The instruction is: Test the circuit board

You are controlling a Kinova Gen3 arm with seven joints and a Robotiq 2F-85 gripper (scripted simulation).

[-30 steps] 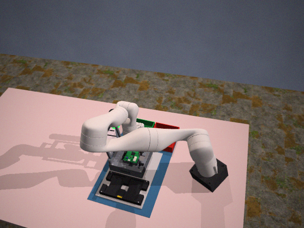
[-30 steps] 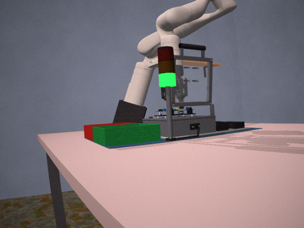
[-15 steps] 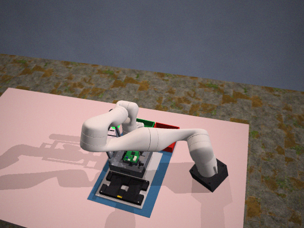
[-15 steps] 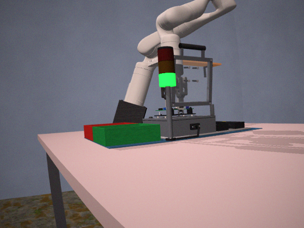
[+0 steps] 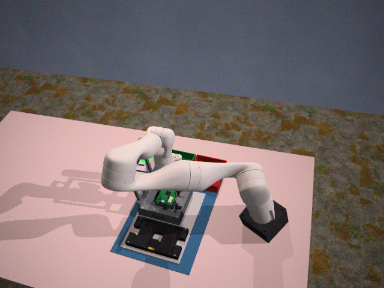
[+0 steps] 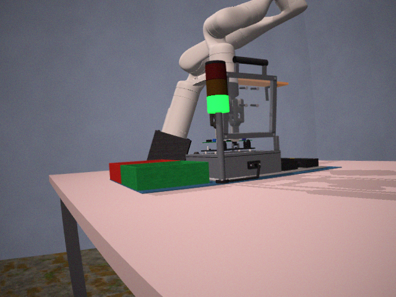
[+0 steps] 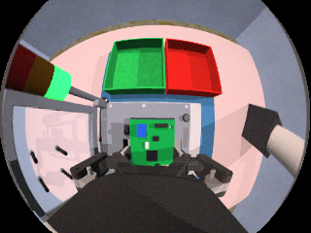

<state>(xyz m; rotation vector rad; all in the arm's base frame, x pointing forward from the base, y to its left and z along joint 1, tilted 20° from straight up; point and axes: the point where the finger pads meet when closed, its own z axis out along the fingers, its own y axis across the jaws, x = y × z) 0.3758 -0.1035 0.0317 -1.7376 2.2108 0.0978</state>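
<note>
Clearly the signal light point(image 5: 145, 160) point(image 6: 218, 103) point(image 7: 58, 83) at my left in the wrist view glows green, and the lid point(image 6: 272, 108) point(image 7: 53, 101) stands open beside it. Next comes the green bin point(image 5: 186, 152) point(image 6: 172, 176) point(image 7: 135, 91), which I judge the correct one.

In the middle, my gripper point(image 6: 234, 140) point(image 7: 152, 152) is spread widely, with its fingers at two sides of the circuit board point(image 5: 165, 197) point(image 6: 208, 142) point(image 7: 162, 138). Whether the pads press its edges, I cannot tell. The board is at the tester point(image 5: 159, 216) point(image 6: 236, 166) point(image 7: 114, 114), component side up. I expect it light and stiff, but fragile; I should take it by opposite bare edges, softly, and lift straight so the holes do not catch.

More right is the red bin point(image 5: 211, 158) point(image 6: 115, 172) point(image 7: 194, 91), to be avoided. Under all lies a blue mat point(image 5: 198, 245) point(image 6: 332, 167) point(image 7: 208, 116) on the pale pink table point(image 5: 62, 133) point(image 6: 223, 223) point(image 7: 233, 73); around are a mottled stone-like floor point(image 5: 216, 114) point(image 6: 31, 268) point(image 7: 146, 22) and a grey-blue wall point(image 5: 186, 46) point(image 6: 96, 64) point(image 7: 277, 39).

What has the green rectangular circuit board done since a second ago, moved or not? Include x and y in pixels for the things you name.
Not moved: in the exterior view the green board point(image 5: 163, 198) point(image 6: 209, 142) point(image 7: 164, 141) is still at the grey box-shaped tester point(image 5: 158, 216) point(image 6: 238, 163) point(image 7: 115, 116).
</note>
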